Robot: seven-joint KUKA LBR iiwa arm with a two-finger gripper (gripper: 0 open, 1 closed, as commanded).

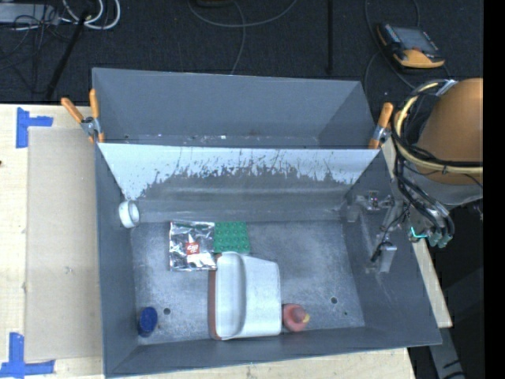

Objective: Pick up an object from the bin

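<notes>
My gripper (384, 251) hangs by the right wall of the bin (237, 117); open or closed, I cannot tell.
The red label (193, 248) on the foil packet (181, 237) is unreadable; the white tub (246, 294) lies with its long axis front to back.

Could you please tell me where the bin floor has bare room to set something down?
The widest bare floor lies between the white tub and the gripper, with the small red thing at its front edge. A smaller patch sits between the foil packet and the blue cap. It is crowded mid-bin, where packet, green pad and tub lie packed together.
</notes>
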